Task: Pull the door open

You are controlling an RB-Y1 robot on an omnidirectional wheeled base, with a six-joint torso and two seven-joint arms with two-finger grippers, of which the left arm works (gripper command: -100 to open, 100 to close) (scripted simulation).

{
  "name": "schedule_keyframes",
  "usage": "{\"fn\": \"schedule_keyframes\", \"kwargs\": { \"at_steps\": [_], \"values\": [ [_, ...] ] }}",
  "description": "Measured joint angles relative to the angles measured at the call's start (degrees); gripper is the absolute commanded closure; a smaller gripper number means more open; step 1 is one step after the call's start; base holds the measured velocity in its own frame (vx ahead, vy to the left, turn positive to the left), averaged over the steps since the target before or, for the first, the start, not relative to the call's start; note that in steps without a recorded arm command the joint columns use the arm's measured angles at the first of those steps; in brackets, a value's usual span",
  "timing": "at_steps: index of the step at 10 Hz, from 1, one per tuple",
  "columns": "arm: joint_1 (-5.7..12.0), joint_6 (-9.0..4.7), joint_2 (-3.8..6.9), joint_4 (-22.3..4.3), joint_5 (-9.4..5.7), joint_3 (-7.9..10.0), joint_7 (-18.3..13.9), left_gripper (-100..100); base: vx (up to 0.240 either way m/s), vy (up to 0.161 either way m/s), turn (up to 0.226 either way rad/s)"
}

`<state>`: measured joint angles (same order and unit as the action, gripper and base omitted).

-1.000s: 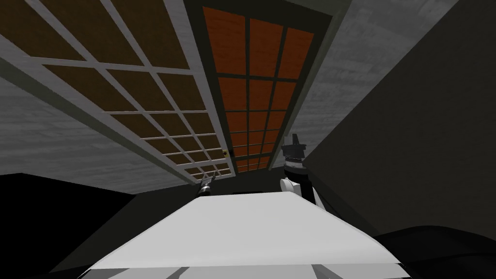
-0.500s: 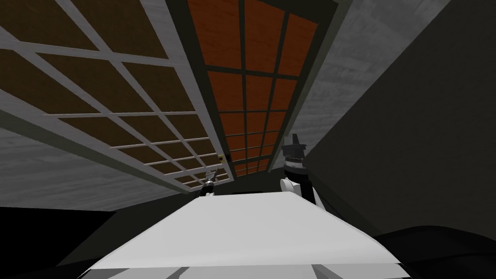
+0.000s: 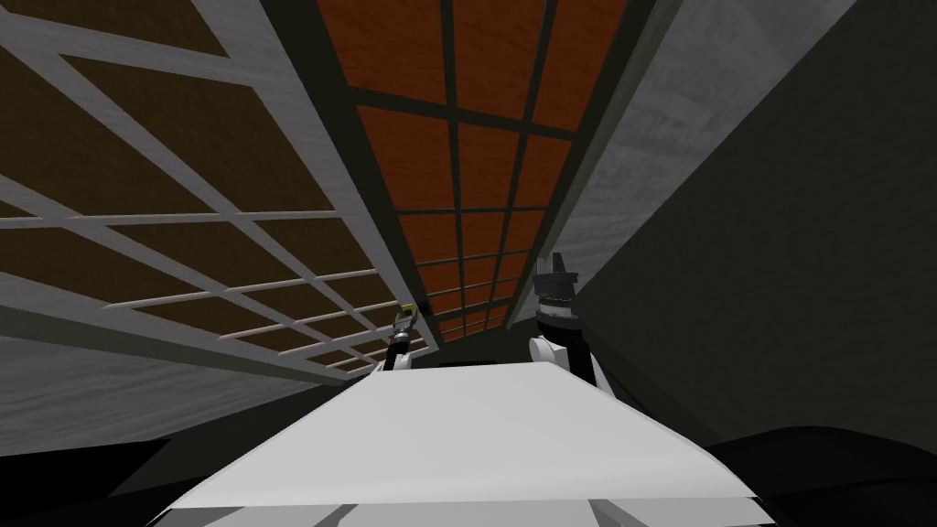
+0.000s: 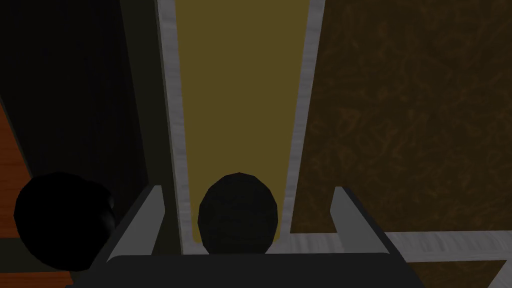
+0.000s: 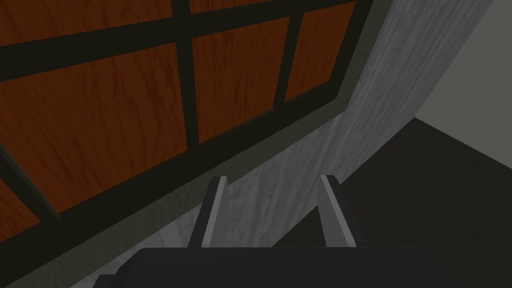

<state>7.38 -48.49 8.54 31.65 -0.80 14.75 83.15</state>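
The left gripper (image 4: 247, 188) is seen with its two fingers spread wide. Nothing is gripped. A dark round knob (image 4: 238, 214) lies between them, at twelve o'clock from the claw and close in against the gripper's dark body. A gap is left on each side, so neither blade is touching it. The knob is centred fairly well, perhaps a little nearer one blade.

The knob is mounted on a narrow yellowish plate (image 4: 240, 100), whose long axis runs straight away from the claw, parallel to the fingers. The plate is straddled across its narrow width. It is edged by pale strips of the door (image 4: 400, 125), whose brown panels are framed in a white grid. A second dark knob (image 4: 60, 220) is seen outside one finger, beyond a dark strip; what it belongs to cannot be told.

In the head view, the left claw is found at eleven o'clock from the chest tip, at the door's near edge. The right gripper (image 3: 555, 274) is held up at one o'clock, well apart from the knob, with its fingers open and empty. Beyond both, an orange-red panelled leaf (image 3: 485, 165) with dark bars runs off toward twelve o'clock.

The left arm is judged plainly nearer. The fingers would need to be closed on the knob before any pull.
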Motion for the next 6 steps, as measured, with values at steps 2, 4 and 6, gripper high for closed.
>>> {"fn": "schedule_keyframes", "kwargs": {
  "at_steps": [2,4,6],
  "values": [
    [-0.02,-0.03,-0.13,-0.05,0.06,-0.11,0.0,100,-0.025,-0.007,-0.014],
    [-0.13,0.07,-0.18,-0.15,0.1,-0.15,0.03,100,-0.01,-0.001,0.001],
    [-0.19,0.1,-0.22,-0.2,0.11,-0.17,0.04,100,-0.04,-0.003,0.007]
  ]
}}
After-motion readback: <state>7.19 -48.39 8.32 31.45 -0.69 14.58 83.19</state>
